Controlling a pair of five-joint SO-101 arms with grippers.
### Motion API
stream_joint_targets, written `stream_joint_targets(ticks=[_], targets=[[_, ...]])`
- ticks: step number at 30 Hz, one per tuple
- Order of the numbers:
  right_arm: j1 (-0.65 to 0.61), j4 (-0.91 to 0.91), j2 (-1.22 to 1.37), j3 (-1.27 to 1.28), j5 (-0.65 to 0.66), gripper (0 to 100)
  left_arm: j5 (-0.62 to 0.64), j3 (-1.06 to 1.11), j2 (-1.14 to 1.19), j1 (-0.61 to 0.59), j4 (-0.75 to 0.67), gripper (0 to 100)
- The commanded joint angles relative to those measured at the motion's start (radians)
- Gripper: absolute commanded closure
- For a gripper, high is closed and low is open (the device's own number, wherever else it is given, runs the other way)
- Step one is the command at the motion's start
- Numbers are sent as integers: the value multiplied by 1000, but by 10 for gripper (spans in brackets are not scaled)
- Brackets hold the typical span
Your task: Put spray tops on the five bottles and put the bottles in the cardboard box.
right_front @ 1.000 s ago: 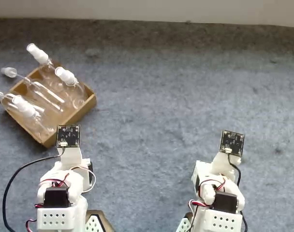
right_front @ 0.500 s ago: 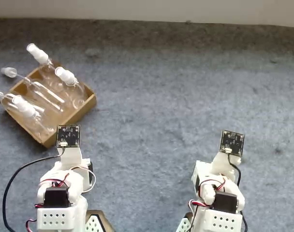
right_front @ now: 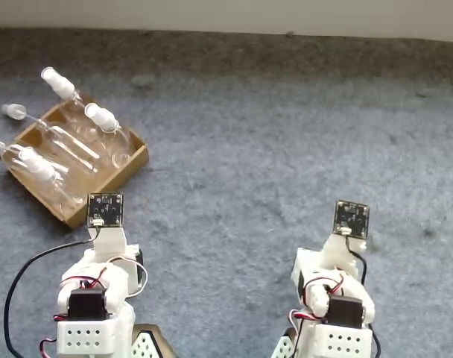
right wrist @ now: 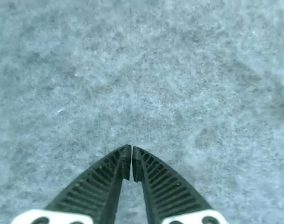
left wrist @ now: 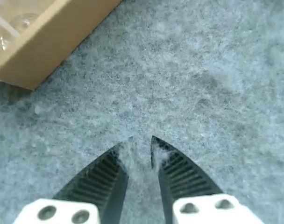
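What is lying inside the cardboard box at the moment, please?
Clear bottles with white spray tops lie side by side in the cardboard box. The left arm covers part of its near edge.

The surface is grey, fuzzy, matt cloth, like felt or short carpet. The cardboard box is plain brown matt card. The bottles are clear, glossy plastic, and their spray tops are white plastic. On the 2 arms the fingers are matt black plastic, ribbed inside, on white plastic mounts.
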Motion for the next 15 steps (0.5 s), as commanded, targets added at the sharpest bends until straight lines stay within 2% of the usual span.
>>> stream_joint_targets(ticks=[1,15], targets=[[-54,7,-8,143,94,994,6,21,1,-7,3,995],[-64,7,-8,143,97,994,6,21,1,-7,3,995]])
